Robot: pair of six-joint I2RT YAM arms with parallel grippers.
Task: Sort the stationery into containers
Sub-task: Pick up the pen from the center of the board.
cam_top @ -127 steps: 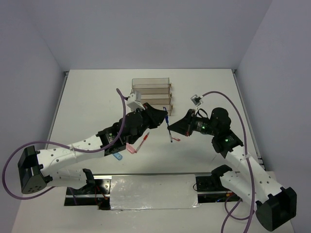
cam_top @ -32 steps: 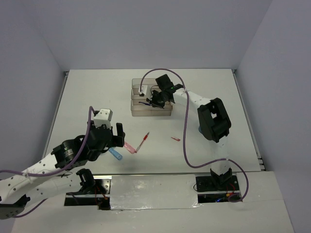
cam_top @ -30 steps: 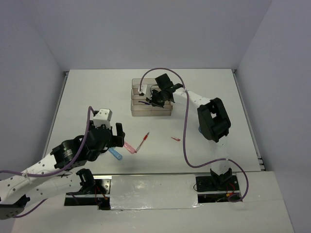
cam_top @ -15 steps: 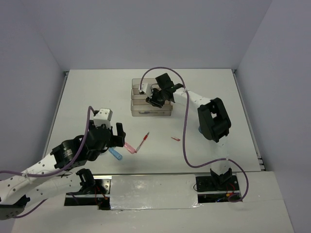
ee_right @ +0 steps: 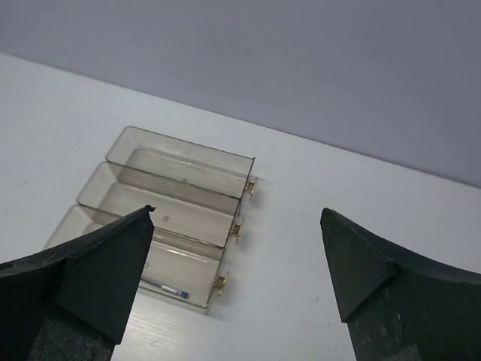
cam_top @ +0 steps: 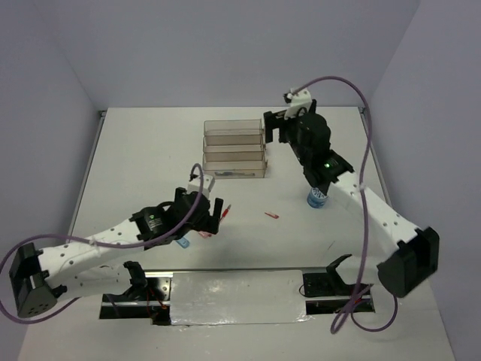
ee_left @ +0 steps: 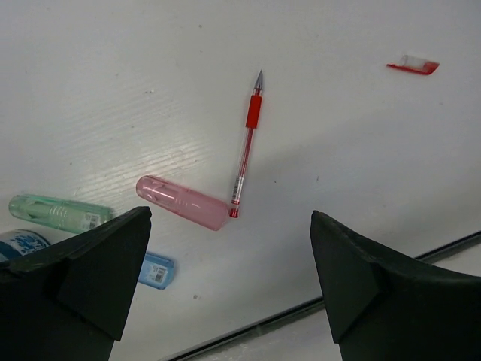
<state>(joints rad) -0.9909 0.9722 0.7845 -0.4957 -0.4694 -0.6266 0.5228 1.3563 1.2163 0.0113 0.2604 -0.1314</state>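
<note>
Toward the far middle of the white surface (cam_top: 143, 150) stands the block of clear, smoky-tinted narrow plastic trays (cam_top: 234, 143), joined side by side. A thin blue pen (cam_top: 229, 174) lies along the tray nearest the arm bases, with a short blue and white stretch of it showing in the right wrist view.

Just right of the trays' far end hangs the right end effector (cam_top: 273, 128), above the surface. Its jaws are spread wide and grip nothing, and its camera looks down on the trays between them.

On the near side of the trays, well apart from them, lies a thin red pen (ee_left: 246, 154) with its tip pointing back toward them. Its rear end is touching or just beside a translucent pink capsule-shaped piece (ee_left: 183, 203). A translucent green capsule-shaped piece (ee_left: 52, 213), a small blue piece (ee_left: 156, 271) and a round blue patterned roll (ee_left: 19, 243) lie farther left, the roll partly hidden by a finger. A tiny red cap (cam_top: 272, 216) sits nearer than the trays' right corner. A second round blue patterned roll (cam_top: 318, 198) stands farther right.

The left end effector (ee_left: 229, 226) hovers over the red pen and pink piece, fully open and gripping nothing.
</note>
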